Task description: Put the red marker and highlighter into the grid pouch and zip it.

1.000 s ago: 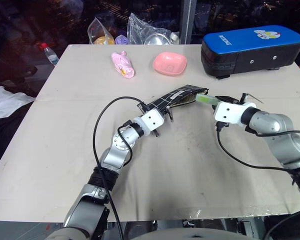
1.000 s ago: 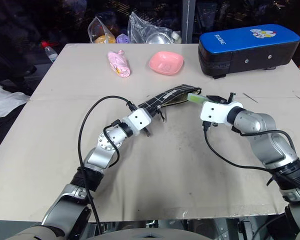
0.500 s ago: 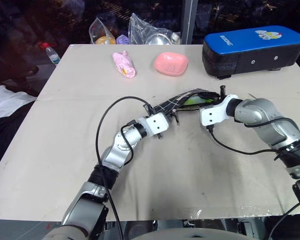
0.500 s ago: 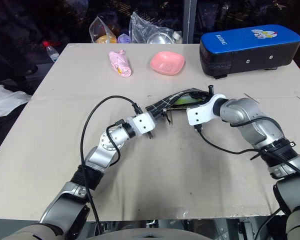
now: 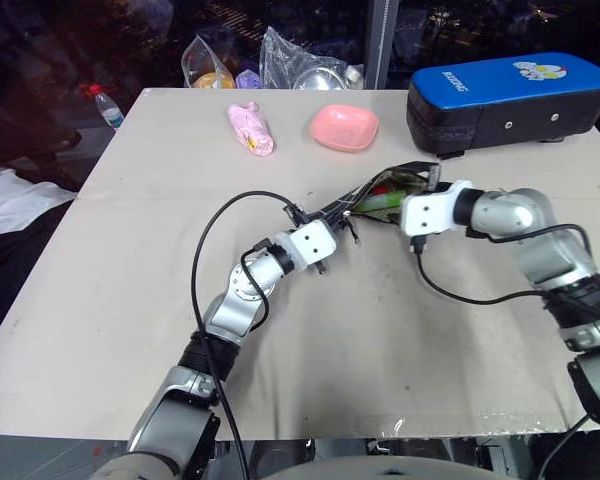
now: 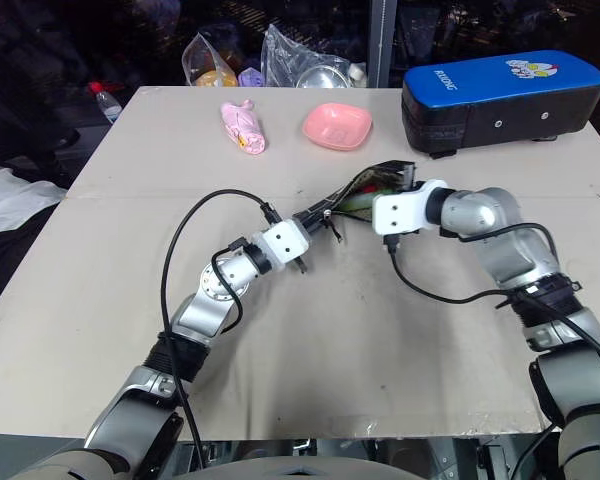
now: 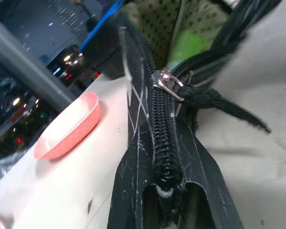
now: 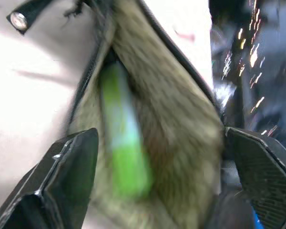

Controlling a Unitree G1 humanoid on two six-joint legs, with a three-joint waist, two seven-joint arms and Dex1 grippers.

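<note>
Inside grid pouch [image 5: 365, 200]: highlighter [image 8: 124, 143], just dropped. R gripper [image 8: 157, 181] jaws wide, empty; L gripper [image 5: 332, 232] clenched on pouch end. Red marker looks in too. Next: grab zipper pull [image 7: 168, 83], zip.

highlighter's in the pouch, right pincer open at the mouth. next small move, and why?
Probably back the right pincer out of the grid pouch. Its fingers stand wide and empty, the highlighter lies loose inside, red shows in the opening too, and the left pincer pinches the closed end. Zipping needs that mouth clear.
</note>
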